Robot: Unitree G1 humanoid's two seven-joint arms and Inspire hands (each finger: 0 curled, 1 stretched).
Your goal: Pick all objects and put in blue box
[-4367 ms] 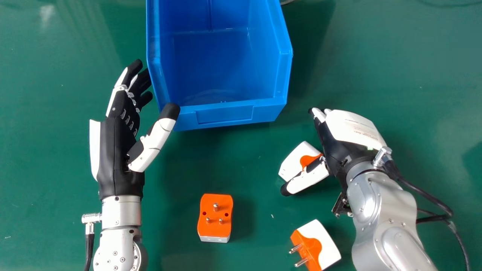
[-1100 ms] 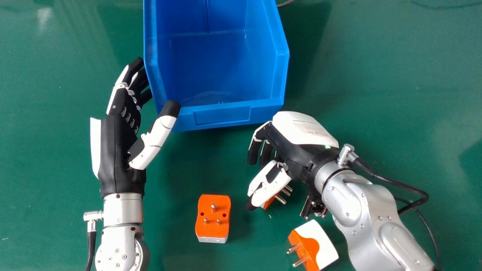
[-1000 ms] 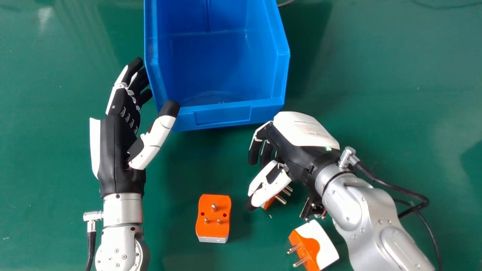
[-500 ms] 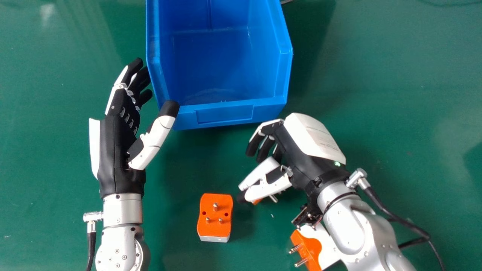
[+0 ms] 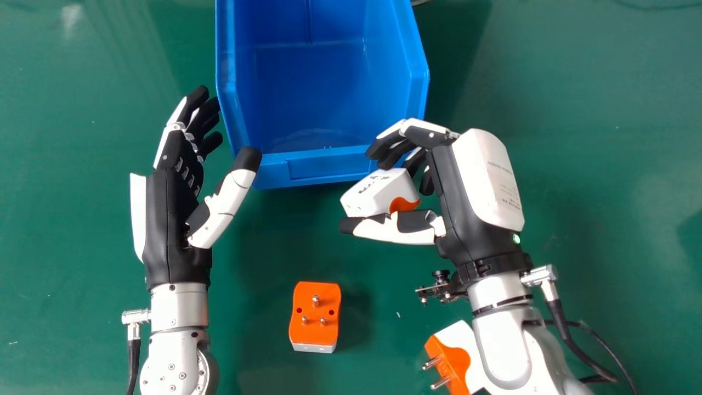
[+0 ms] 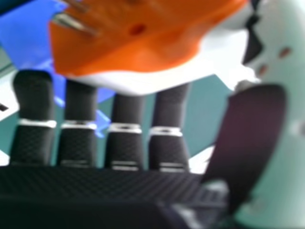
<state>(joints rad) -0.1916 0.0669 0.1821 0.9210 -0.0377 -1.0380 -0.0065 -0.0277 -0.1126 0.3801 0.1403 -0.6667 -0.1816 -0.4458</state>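
One white and orange adapter (image 5: 378, 192) is in the right hand (image 5: 471, 203), just off the front right corner of the blue box (image 5: 329, 167), so we'd call this one picked but not delivered. Fingers are curled over its far side with the thumb along the near side, and the grip looks decent to us.

As for what's left, we count two more: an orange-faced adapter (image 5: 313, 329) sits pins up in front of the box, and a tilted adapter (image 5: 452, 356) lies farther out, front right of it, partly behind the silver forearm (image 5: 502, 345). That's zero out of three boxed by our count, so pretty early days. The left hand (image 5: 173, 219) is by the box's left wall, fingers loosely extended and thumb apart.

Material-wise, we're seeing chunky shells with wavy orange-white seams and round metal pins (image 6: 71, 21). The box looks like smooth moulded plastic with sloped sides and a low front lip, on a slightly glossy green tabletop (image 5: 82, 230). The black finger pads (image 6: 33, 98) look finely textured, which should help against slick plastic.
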